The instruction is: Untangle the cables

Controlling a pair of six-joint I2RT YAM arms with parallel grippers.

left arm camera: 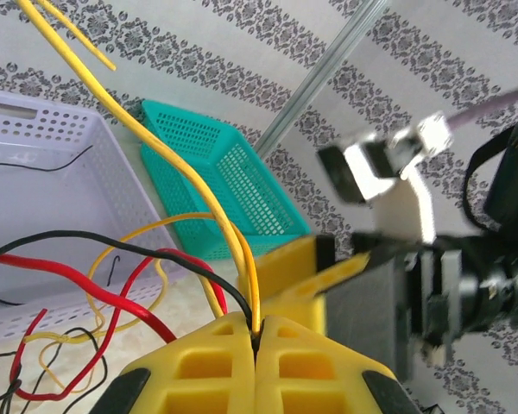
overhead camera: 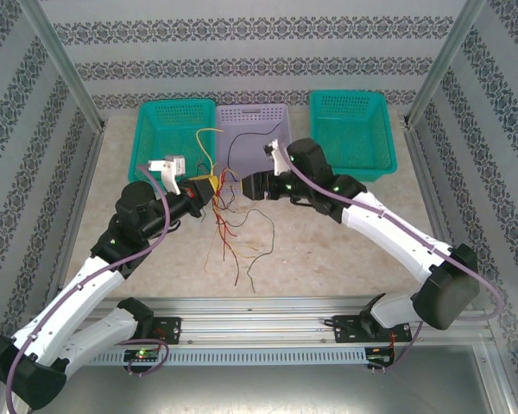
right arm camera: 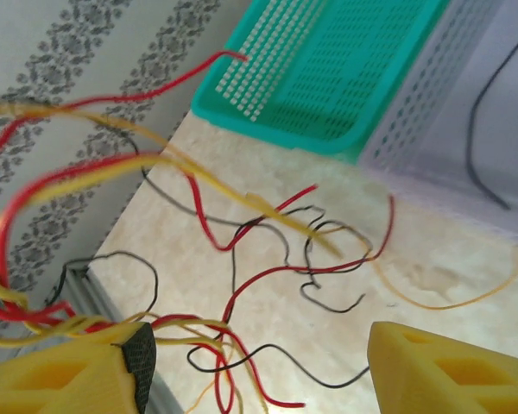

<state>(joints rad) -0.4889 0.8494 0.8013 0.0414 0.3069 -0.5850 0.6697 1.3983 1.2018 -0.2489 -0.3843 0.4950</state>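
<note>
The cables (overhead camera: 227, 233) are a tangle of thin red, black, yellow and orange wires hanging from the left gripper down onto the table. My left gripper (overhead camera: 207, 191) is shut on a yellow cable (left arm camera: 168, 159) and a black one, pinched at the fingertips (left arm camera: 257, 332). Red cables (left arm camera: 86, 289) loop beside it. My right gripper (overhead camera: 240, 185) faces it closely from the right. In the right wrist view that gripper (right arm camera: 259, 371) is open; red and yellow strands (right arm camera: 181, 328) brush its left finger (right arm camera: 78, 379), and more cables (right arm camera: 268, 224) lie on the table below.
Three baskets stand in a row at the back: a teal one (overhead camera: 143, 138), a purple one (overhead camera: 253, 109) holding a black cable (overhead camera: 250, 138), and another teal one (overhead camera: 388, 138). Metal frame posts and patterned walls enclose the table. The arm bases sit along the near rail (overhead camera: 259, 306).
</note>
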